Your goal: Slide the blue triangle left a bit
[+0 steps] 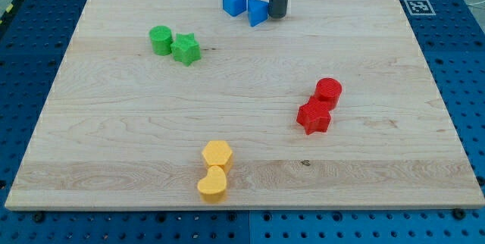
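Rod tip [277, 17] meets the blue triangle [258, 11] near the view's top edge of a pale wooden board [242, 145], pressing against the block's right-hand side. No hand or gripper is fitted: the arm ends in a plain dark rod, so nothing is spread, pressed together or pinching. The triangle sits just right of a blue cube [234, 1], the two close enough that whether they touch cannot be told.

Toward the view's upper left, a green cylinder [160, 39] stands against a green star [186, 48], the pair touching. On the view's right, a red cylinder [328, 92] sits just above a red star-like block [314, 116], again in contact. Near the view's bottom centre, a yellow hexagon [217, 154] rests above a yellow heart-shaped block [213, 185], the two touching, the lower one close to the board's edge.

The board lies on a blue perforated table [462, 62], and a black-and-white marker tag [415, 5] is fixed at the board's upper right corner.
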Controlling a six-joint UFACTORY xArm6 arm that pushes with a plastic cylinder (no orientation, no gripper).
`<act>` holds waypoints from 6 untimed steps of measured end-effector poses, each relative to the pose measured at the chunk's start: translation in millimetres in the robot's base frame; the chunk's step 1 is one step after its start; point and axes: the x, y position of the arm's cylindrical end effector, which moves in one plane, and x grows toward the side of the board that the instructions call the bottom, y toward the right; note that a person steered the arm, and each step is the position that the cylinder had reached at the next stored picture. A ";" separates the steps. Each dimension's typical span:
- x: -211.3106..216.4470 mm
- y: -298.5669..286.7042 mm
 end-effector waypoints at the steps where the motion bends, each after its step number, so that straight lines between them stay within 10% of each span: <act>1: -7.3 2.3; 6: 4.6 -3.5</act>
